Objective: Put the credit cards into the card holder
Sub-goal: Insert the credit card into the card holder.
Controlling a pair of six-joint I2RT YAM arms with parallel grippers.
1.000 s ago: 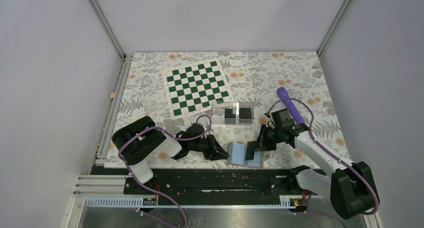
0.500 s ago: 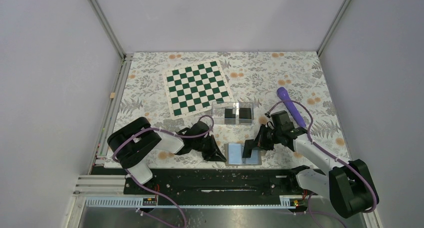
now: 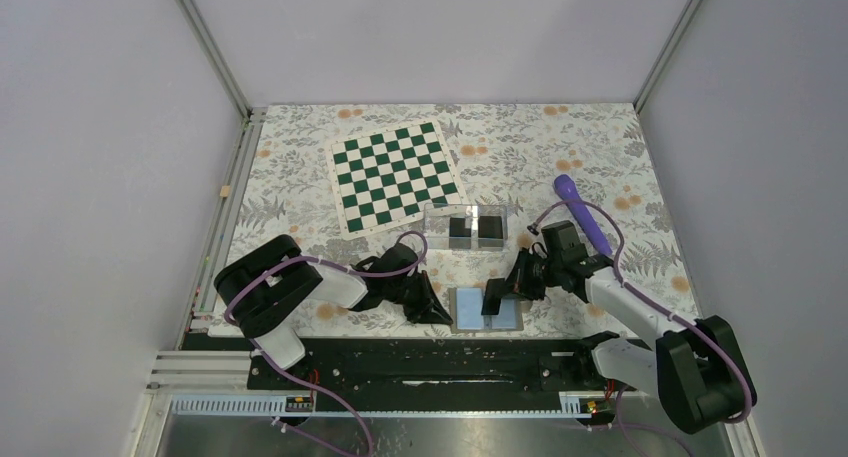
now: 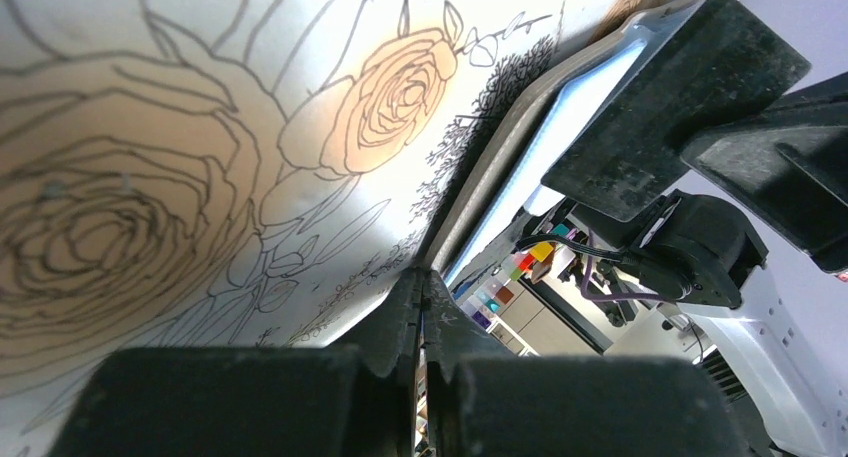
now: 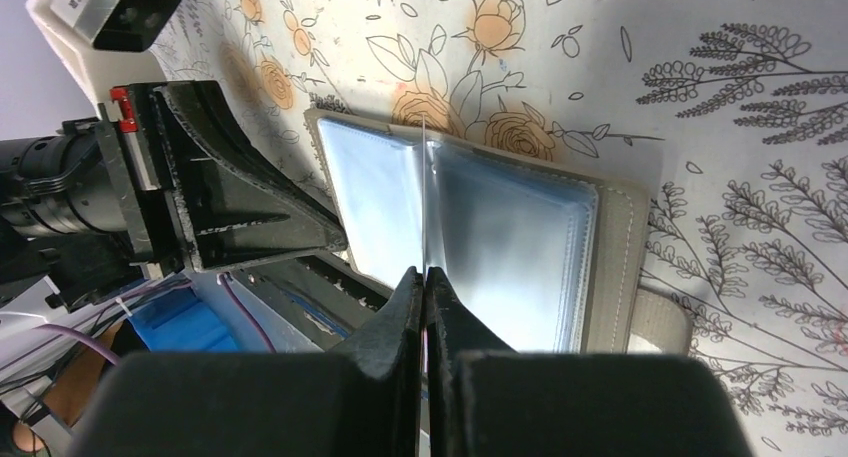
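The clear card holder (image 3: pixel 465 227) stands mid-table with two black credit cards (image 3: pixel 459 228) upright in it. In front of it a taupe wallet (image 3: pixel 468 311) lies open, light-blue side up. My right gripper (image 3: pixel 494 299) hovers over its middle, shut on a black credit card held edge-on to its camera. My left gripper (image 3: pixel 443 315) is shut, its tips (image 4: pixel 421 274) at the wallet's left edge (image 4: pixel 500 147). Whether they pinch that edge I cannot tell. The right wrist view shows the left gripper's fingers (image 5: pixel 250 217) beside the wallet.
A green-and-white chessboard mat (image 3: pixel 397 175) lies behind the holder to the left. A purple pen-like object (image 3: pixel 580 207) lies at the right, behind the right arm. A small dark shape (image 3: pixel 527 242) sits right of the holder. The black base rail (image 3: pixel 430 362) runs just below the wallet.
The wallet was tilted up a second ago and now lies flat and open. My left gripper has shut at its left edge. The right gripper has shifted slightly left over the wallet.
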